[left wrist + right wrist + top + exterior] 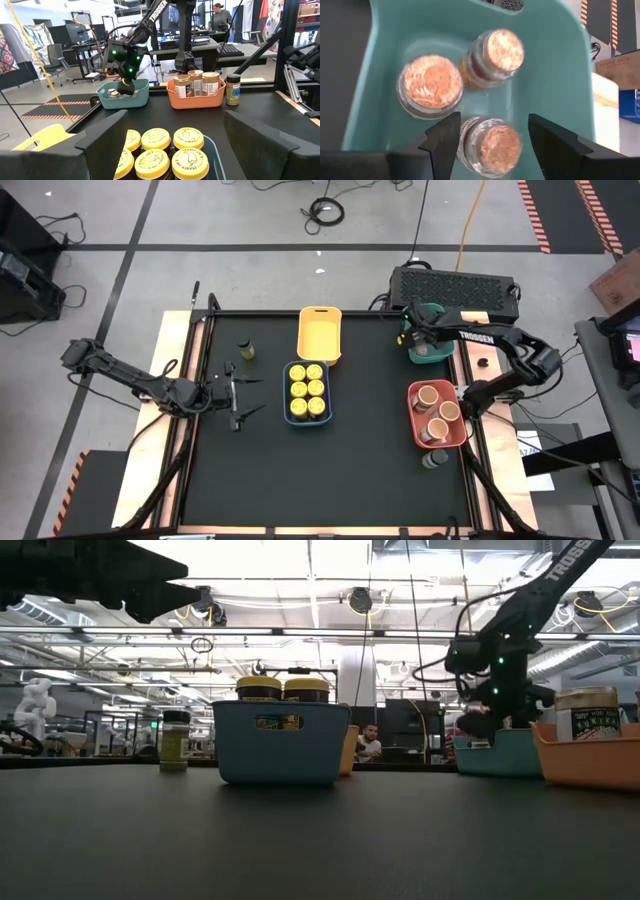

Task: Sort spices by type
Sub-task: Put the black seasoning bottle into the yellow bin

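The spices are mostly sitting sorted: yellow-lidded jars (307, 389) fill the blue tray (307, 418) at centre. Your right hand (490, 132), fingers apart, is hovering over the green tray (565, 75). Two dark-lidded jars (245, 350) are waiting loose; left hand (237, 392) is idling with fingers apart.

The black table (260, 470) carries four trays: a yellow one (320, 330) at the far edge, a blue one (306, 416) just in front of it, a green one (432, 352) and a red one (440, 440) (both at the right edge). Two lone jars stand directly on it: one (246, 351) left of the yellow tray, one (433, 458) just in front of the red tray.
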Tool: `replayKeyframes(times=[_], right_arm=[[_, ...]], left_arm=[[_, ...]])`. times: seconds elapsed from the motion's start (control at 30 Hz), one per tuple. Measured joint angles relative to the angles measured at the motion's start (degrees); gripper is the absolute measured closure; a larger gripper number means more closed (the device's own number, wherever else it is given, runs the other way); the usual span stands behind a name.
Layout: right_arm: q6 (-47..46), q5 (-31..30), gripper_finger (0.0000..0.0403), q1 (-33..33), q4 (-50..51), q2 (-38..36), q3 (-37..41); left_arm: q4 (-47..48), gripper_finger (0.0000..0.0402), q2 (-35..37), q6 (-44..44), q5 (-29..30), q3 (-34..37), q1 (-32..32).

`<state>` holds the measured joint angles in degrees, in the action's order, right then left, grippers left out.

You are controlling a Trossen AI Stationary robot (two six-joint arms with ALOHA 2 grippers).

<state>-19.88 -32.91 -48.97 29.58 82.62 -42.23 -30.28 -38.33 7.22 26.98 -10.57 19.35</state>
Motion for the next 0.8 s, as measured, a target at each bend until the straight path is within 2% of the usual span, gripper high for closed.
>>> replayKeyframes(times=[0.3, 0.47, 0.6, 0.7, 0.8], right_arm=[[1.2, 1.5, 0.0176, 2.6, 5.8, -6.9, -5.2], [1.5, 9.0, 0.0176, 5.6, 5.8, -10.9, -8.0], [3.4, 17.4, 0.0176, 9.3, 5.0, -12.9, -10.5], [3.7, 23.6, 0.0176, 13.4, 4.5, -13.6, -12.5], [3.3, 25.8, 0.0176, 18.9, 4.5, -13.7, -14.7]], left_arm=[[1.2, 0.0072, 0.0, 0.1, 0.0, 0.0, 0.0], [1.3, 0.0072, 0.0, 0.1, 0.0, 0.0, 0.0], [1.3, 0.0072, 0.0, 0.1, 0.0, 0.0, 0.0], [1.1, 0.0072, 0.0, 0.1, 0.0, 0.0, 0.0], [0.9, 0.0072, 0.0, -0.2, 0.0, 0.0, 0.0]])
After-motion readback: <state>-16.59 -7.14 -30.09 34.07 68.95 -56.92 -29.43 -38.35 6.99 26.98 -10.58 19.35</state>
